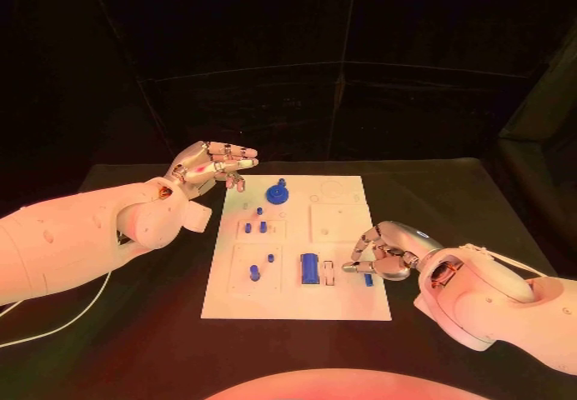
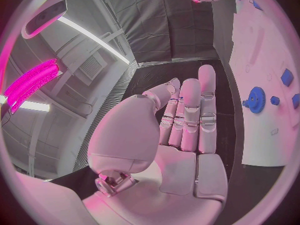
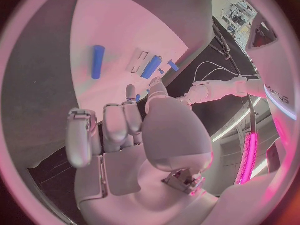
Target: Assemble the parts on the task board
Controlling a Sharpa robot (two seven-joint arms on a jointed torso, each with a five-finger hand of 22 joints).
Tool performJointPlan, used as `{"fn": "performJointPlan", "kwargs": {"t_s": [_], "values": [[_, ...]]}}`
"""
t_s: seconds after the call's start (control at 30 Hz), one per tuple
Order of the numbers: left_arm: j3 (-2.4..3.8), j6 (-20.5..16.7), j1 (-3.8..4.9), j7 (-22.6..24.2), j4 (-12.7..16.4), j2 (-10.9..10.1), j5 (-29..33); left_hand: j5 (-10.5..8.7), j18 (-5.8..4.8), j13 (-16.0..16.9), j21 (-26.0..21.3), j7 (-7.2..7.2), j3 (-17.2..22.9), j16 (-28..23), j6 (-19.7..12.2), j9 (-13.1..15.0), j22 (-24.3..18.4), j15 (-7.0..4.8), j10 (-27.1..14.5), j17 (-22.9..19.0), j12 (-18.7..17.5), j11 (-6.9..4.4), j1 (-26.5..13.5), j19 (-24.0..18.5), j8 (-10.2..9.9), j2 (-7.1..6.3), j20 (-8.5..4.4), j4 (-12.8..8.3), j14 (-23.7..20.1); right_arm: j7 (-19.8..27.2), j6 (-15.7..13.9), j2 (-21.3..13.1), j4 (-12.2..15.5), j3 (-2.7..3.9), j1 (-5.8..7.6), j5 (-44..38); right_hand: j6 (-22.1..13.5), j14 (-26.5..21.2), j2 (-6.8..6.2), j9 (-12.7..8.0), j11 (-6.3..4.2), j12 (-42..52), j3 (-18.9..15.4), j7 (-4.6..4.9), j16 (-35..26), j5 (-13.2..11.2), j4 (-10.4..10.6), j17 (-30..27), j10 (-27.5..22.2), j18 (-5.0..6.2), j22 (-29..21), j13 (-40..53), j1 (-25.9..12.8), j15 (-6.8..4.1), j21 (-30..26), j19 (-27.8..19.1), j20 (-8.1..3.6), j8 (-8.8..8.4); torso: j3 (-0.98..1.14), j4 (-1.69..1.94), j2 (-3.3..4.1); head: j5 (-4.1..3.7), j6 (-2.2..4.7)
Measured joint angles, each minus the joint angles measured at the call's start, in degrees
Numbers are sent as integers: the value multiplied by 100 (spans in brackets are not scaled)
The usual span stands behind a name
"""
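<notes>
The white task board (image 1: 343, 218) lies mid-table. On it are a blue gear (image 1: 279, 196) (image 2: 256, 100), several small blue pegs (image 1: 255, 227), a blue block (image 1: 309, 269) (image 3: 151, 66) and a blue cylinder (image 1: 368, 280) (image 3: 98, 61) lying flat near the right edge. My left hand (image 1: 217, 167) (image 2: 181, 130) hangs raised off the board's far left corner, fingers straight, holding nothing. My right hand (image 1: 385, 254) (image 3: 134, 130) is over the board's right edge, just beyond the cylinder, fingers curled in. A blue speck (image 3: 138, 98) shows between thumb and fingertip; I cannot tell if it is held.
The black table (image 1: 144, 333) surrounds the board, with bare surface at the front and both sides. A white cable (image 1: 60, 329) trails along the table's left side. Dark curtains close off the back.
</notes>
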Motion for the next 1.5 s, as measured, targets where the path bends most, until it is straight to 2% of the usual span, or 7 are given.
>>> {"fn": "performJointPlan", "kwargs": {"t_s": [0.17, 0.33, 0.57, 0.83, 1.1, 1.33, 1.5], "values": [[-1, 0, 0, 0, 5, 2, 0, 0, 0, 0, 0, 0, 0, 0, 0, 0, 0, 0, 0, 0, 0, 0, 0, 0, 0, 0, 0, 0, 0, 40, 73, -271, 37, -5, 12, 40, 28, 19, 57, -20, 31, -160, -24, 28, -33, 3, -24, -61, -31, 0, 0, -17, 57, 20, 0, -20, 20, -57, -4, -10, -7, -53, 15], [-4, 0, 0, 1, 11, 4, 0, 0, 0, 0, 0, 0, 0, 0, 0, 0, 0, 0, 0, 0, 0, 0, 0, 0, 0, 0, 0, 0, 0, -53, 156, -318, -50, -10, 13, -47, 116, 20, 91, -44, 32, -206, -76, 29, -33, 226, -54, -67, -32, 1, 0, -142, 91, 19, 0, -20, 20, -140, -4, -30, -18, -85, 11], [-10, 0, 0, 2, 17, -10, 0, 0, -1, 0, 0, 0, 0, 0, 0, 0, 0, 0, 0, 1, 0, 0, 0, 0, 0, 0, 0, 0, 0, -313, 252, -193, -246, -13, 4, -280, 228, 20, 103, -43, 32, -183, -158, -4, -33, 336, -48, -67, -32, 1, 0, -118, 102, 19, 0, -20, 20, -169, -1, -34, -18, -99, -3], [-14, 1, -3, 3, 22, -13, 0, 0, -1, 0, 0, 0, 0, 0, 0, 0, 1, 1, 0, -4, 0, 0, 0, 0, 0, 0, 0, 0, 1, -655, 587, -12, -401, -15, -31, -525, 284, 20, 97, -43, 31, -183, -244, -25, -54, 326, 7, -76, -32, 1, 0, -116, 97, 19, 0, -20, 19, -197, -5, -24, -20, -112, -14], [-16, 2, -3, 3, 20, -19, 0, 0, -1, 0, 0, 0, 0, 0, 0, 0, 1, 1, 0, -4, 0, 0, 0, 0, 0, 0, 0, 0, 1, -838, 905, 109, -473, -18, -74, -645, 321, 20, 67, -39, 31, -183, -277, -30, -54, 305, 9, -76, -32, 1, 0, -117, 66, 18, 0, -20, 19, -197, -5, -21, -21, -103, -23], [-19, 3, -5, 3, 16, -18, 0, 0, -2, 0, 0, 0, 0, 0, 0, 0, 1, 1, 0, -4, 0, 0, 0, 0, 0, 0, 0, 0, 1, -888, 1031, 254, -529, -9, -94, -711, 329, 20, 67, -12, 31, -183, -277, -26, -54, 305, 9, -80, -32, 1, 0, -116, 66, 18, 0, -20, 19, -189, -5, -21, -21, -94, -24], [-20, 5, -8, 3, 11, -16, 0, 0, -2, 0, 0, 0, 0, 0, 0, 0, 1, 0, 0, -4, 0, 0, 0, 0, 0, 0, 0, 0, 1, -896, 1061, 333, -565, 4, -104, -789, 354, 20, 160, -5, 30, -183, -217, -23, -54, 390, -133, -80, -31, 1, 0, -92, 252, 18, 0, -20, 19, -257, -6, -21, -22, -94, -19]]}}
